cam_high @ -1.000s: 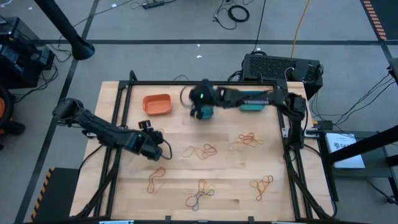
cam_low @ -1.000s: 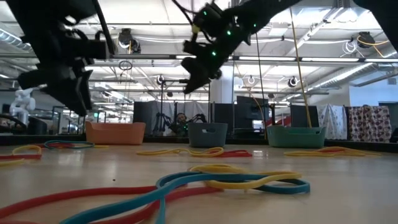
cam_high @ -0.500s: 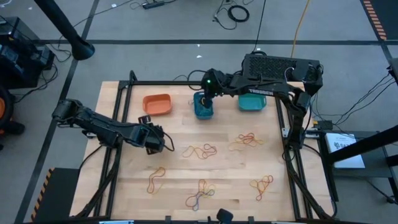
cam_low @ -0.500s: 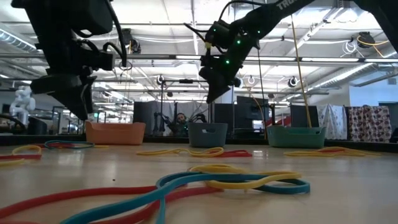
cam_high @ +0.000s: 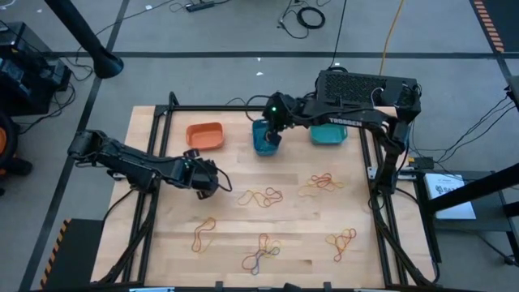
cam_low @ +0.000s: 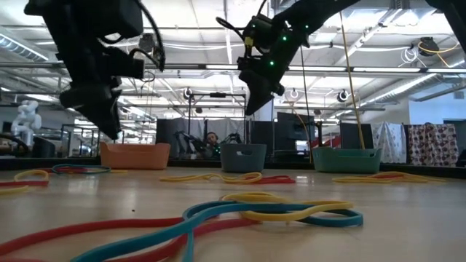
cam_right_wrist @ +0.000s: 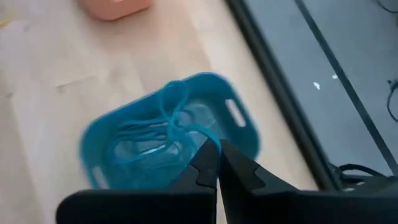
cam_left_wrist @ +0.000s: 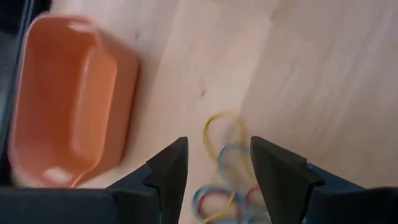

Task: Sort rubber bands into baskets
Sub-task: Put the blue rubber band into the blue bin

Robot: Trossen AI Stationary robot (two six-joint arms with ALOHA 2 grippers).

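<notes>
My right gripper hangs over the blue basket at the table's far edge, shut on a blue rubber band. More blue bands lie inside the basket. The orange basket stands to its left and the teal basket to its right. My left gripper is open above the table, right over a cluster of yellow, blue and red rubber bands, touching nothing. My right gripper pinches one end of the blue band between its two fingertips, which slant down from above. The band's loop hangs slack over the blue basket's inside; whether its far end touches the bands in the basket cannot be told.
Other clusters of mixed rubber bands lie on the wooden table: middle, right, near left, near middle and near right. A black frame borders the table.
My left gripper has barely moved, staying open. My right gripper, still shut, has gone toward the far right and tipped further down over the blue basket.
</notes>
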